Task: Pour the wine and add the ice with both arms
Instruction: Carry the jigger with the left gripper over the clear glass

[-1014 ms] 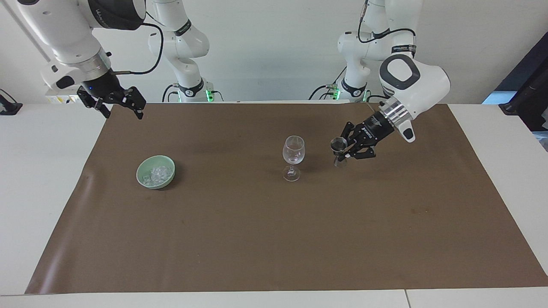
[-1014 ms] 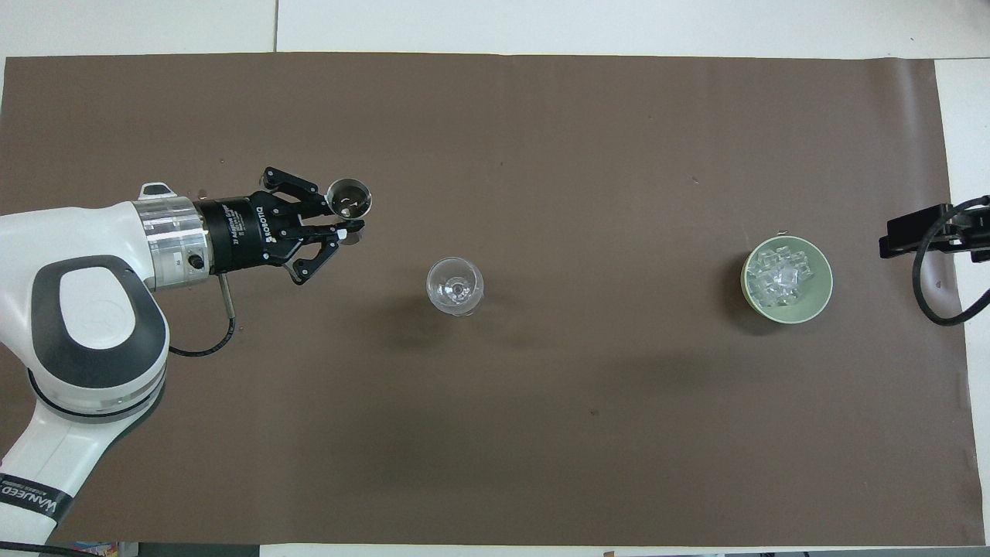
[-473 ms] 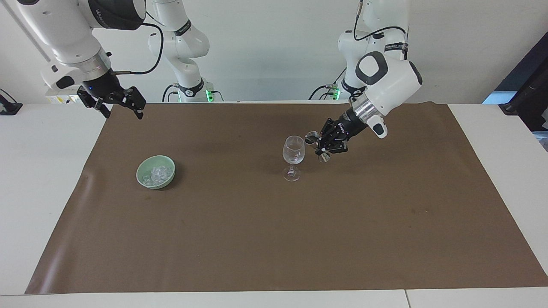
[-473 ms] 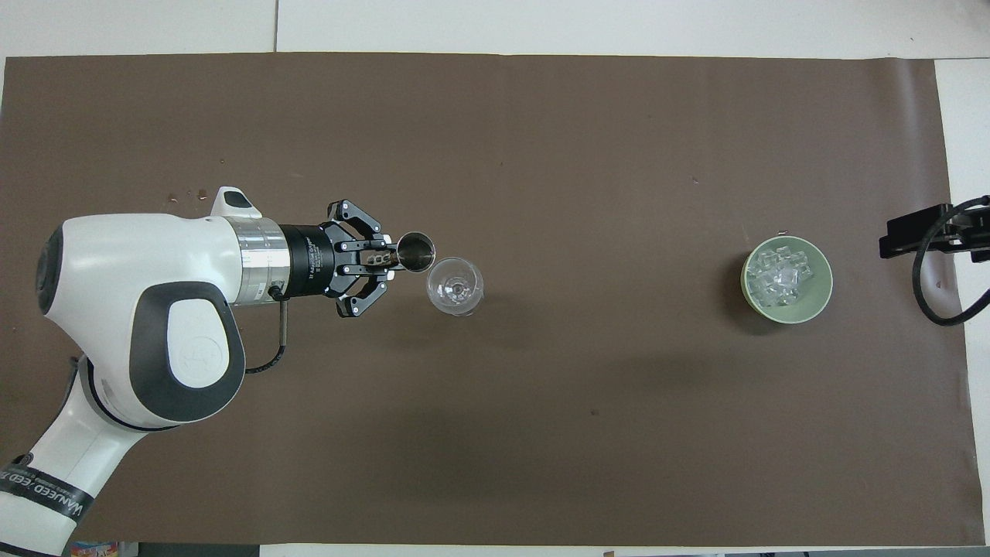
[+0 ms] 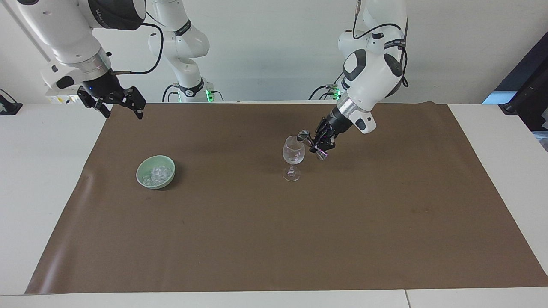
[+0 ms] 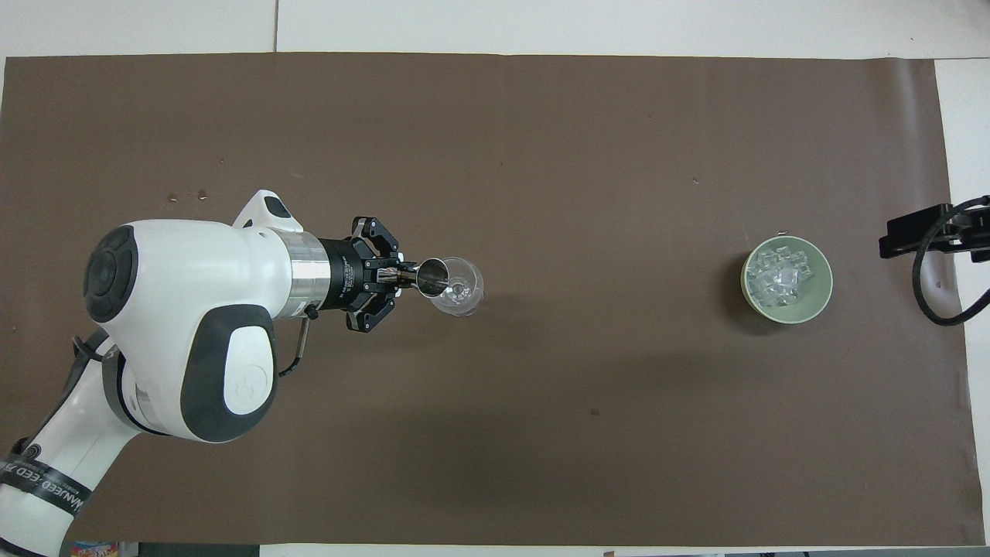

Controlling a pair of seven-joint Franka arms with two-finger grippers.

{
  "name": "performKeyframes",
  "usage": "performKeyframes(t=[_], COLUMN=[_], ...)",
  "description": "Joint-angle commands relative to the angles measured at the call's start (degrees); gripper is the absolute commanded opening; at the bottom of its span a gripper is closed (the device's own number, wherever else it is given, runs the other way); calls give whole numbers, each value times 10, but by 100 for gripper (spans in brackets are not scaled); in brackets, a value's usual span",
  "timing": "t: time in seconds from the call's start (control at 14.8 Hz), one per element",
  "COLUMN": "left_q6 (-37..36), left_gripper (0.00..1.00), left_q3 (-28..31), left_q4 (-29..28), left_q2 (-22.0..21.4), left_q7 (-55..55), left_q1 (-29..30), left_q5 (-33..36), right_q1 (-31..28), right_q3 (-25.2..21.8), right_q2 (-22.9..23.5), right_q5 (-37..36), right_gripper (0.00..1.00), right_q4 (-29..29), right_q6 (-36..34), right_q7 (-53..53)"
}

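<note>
Swinging in from the left arm's end, the measuring cup point(image 5: 305, 137) has travelled to the wine glass point(image 5: 293, 157) and now tips over its rim, mouth angled down into the bowl! That looks like the pour under way, so the wine step seems nearly done. Left tool point(image 5: 320, 141) is clamped on the cup's narrow waist. Over toward the right arm's end, the ice point(image 5: 157, 173) sits untouched in its green bowl point(image 5: 144, 166) on the counter point(image 5: 265, 239). Right tool point(image 5: 115, 101) hangs spread wide above the counter's edge, waiting its turn.
</note>
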Motion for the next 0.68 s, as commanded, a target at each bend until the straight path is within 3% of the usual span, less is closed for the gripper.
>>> performKeyframes(t=[0.0,0.61], left_q6=[9,9], left_gripper=[0,0], left_q3=[1,-33], left_q4=[4,13], left_q2=[-10,-10], left_q7=[-39,-143], left_q1=[-9,-12], left_q5=[64,250], right_q1=[-6,-6], right_q3=[2,2], right_q2=[-6,-6], right_q5=[8,9], right_gripper=[100,100], right_q4=[-7,-7], right_q6=[1,1], right_q7=[3,3])
